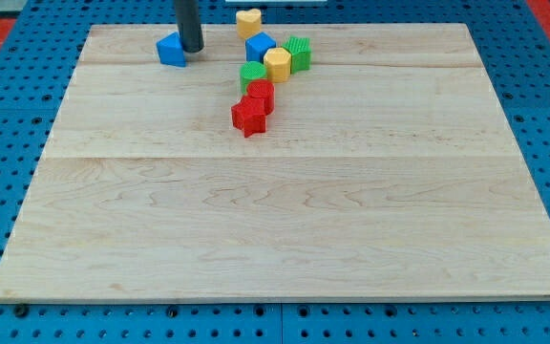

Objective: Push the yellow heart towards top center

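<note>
Yellow heart (248, 21) at the table's (285, 220) top edge, near centre.
My tip (191, 50) rests just right of a blue block (171, 50), well left of the heart; the arm carries no pincer. Blue cube (260, 46), yellow (277, 65), green (299, 53) and red (249, 116) blocks cluster below the heart.

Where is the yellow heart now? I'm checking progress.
The yellow heart sits at the board's top edge, near centre, just above the blue cube; my tip is to its left.

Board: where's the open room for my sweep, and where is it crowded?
Open: everything below the red blocks, plus both side strips. Crowded: top centre, around the yellow heart, blue cube and green blocks. My tip touches the blue block.
</note>
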Tool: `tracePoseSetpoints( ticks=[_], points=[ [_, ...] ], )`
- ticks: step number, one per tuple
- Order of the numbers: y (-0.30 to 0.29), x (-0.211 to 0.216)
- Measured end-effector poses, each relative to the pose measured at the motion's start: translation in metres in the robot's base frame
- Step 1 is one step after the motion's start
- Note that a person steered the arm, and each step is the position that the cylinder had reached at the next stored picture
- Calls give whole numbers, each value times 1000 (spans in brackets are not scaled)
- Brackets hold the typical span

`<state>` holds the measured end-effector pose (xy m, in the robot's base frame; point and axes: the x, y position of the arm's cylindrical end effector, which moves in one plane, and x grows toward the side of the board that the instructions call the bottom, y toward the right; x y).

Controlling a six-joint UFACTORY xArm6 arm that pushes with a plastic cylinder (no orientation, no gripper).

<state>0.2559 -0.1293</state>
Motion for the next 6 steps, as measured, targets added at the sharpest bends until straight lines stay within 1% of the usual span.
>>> tracePoseSetpoints(
  ticks=[1,2,3,4,5,6],
  points=[
    [29,-55],
    [13,-64],
    [15,-64],
    [97,-59],
    [217,-45],
    [276,-62]
  ],
)
